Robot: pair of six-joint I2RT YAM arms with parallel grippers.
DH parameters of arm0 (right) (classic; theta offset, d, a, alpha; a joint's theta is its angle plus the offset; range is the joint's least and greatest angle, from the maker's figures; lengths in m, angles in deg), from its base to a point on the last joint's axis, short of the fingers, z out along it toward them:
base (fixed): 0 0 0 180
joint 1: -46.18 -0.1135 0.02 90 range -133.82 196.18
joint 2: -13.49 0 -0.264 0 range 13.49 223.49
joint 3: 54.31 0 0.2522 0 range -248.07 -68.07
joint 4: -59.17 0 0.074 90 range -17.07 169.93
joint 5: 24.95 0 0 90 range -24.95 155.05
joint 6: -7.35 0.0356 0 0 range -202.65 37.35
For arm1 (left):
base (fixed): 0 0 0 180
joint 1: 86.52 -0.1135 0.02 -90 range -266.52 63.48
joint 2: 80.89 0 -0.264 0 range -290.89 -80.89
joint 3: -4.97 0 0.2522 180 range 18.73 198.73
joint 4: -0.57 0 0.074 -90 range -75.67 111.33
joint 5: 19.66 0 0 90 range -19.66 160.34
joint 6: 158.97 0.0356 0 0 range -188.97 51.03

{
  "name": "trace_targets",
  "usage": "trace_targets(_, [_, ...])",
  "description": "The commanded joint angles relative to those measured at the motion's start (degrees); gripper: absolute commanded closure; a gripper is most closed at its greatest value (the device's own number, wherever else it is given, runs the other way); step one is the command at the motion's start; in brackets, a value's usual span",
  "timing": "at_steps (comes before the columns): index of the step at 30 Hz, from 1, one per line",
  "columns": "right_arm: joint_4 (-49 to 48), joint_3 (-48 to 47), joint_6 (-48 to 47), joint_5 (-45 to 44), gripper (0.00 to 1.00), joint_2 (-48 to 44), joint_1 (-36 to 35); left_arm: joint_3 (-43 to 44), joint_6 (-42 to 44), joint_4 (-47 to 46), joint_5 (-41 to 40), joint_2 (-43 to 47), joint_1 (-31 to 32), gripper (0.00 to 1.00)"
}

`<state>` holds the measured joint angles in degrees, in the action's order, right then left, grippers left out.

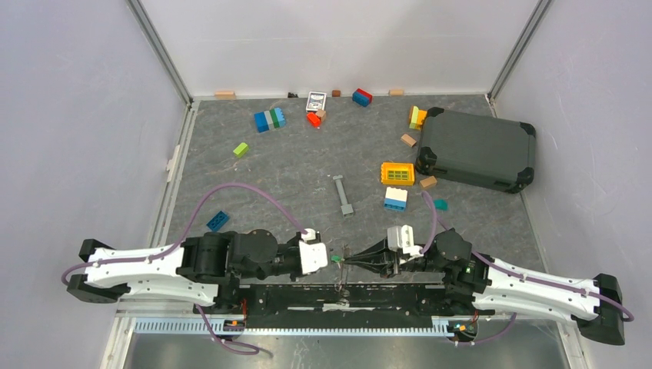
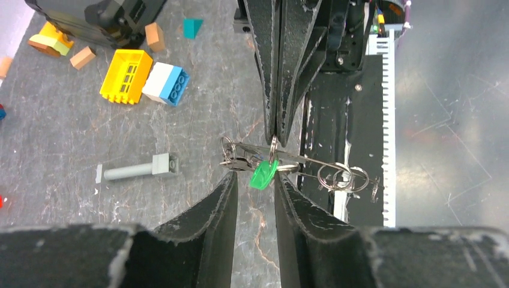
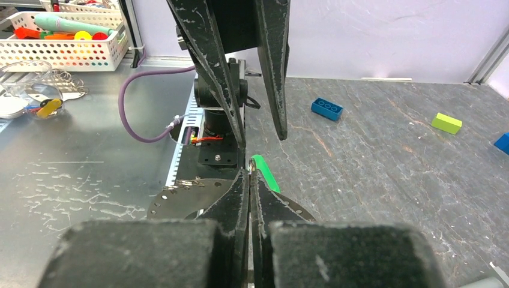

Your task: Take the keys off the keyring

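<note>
The left gripper (image 2: 257, 179) stands with its jaws parted and clamps nothing. Its two black fingers (image 2: 223, 210) flank the green-headed key (image 2: 262, 174), which lies in the gap at their tips; whether either finger touches it, I cannot tell. Directly opposite, tip to tip, the right gripper (image 2: 275, 133) is squeezed closed, its jaws pinching the thin wire of the keyring (image 2: 273, 147). The right wrist view shows the same pinch, with the green head poking out beside the tips.

The silver keys (image 2: 235, 161) hang in a small bunch on the wire just beside the green one. The wire runs on over the black base plate (image 2: 336, 114), where more small wire loops (image 2: 343, 177) sit.

All this is near the front edge of the grey table (image 1: 269, 177), between the two arms. Farther out lie the long grey bar (image 2: 135, 171), the yellow grid block (image 2: 126, 75) with a white and blue brick (image 2: 167, 83) beside it, and a dark case (image 1: 477, 147).
</note>
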<state>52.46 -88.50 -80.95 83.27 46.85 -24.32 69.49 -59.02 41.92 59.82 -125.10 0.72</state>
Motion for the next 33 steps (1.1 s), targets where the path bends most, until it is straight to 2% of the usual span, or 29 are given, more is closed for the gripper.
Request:
trace_targets(1, [-5.26, -0.45, -0.32, 1.24, 1.00, -0.80, -0.08, -1.10, -1.40, -6.78, -0.60, 0.63, 0.18, 0.65])
trace_targets(13, [-7.12, -0.32, -0.49, 1.41, 1.00, -1.46, -0.08, -1.84, -2.16, -7.25, 1.30, -2.29, 0.15, 0.71])
trace_targets(33, [-8.75, 0.97, 0.04, 0.64, 1.00, -3.03, -0.08, -4.46, -3.48, -10.27, 1.58, 0.15, 0.06, 0.68])
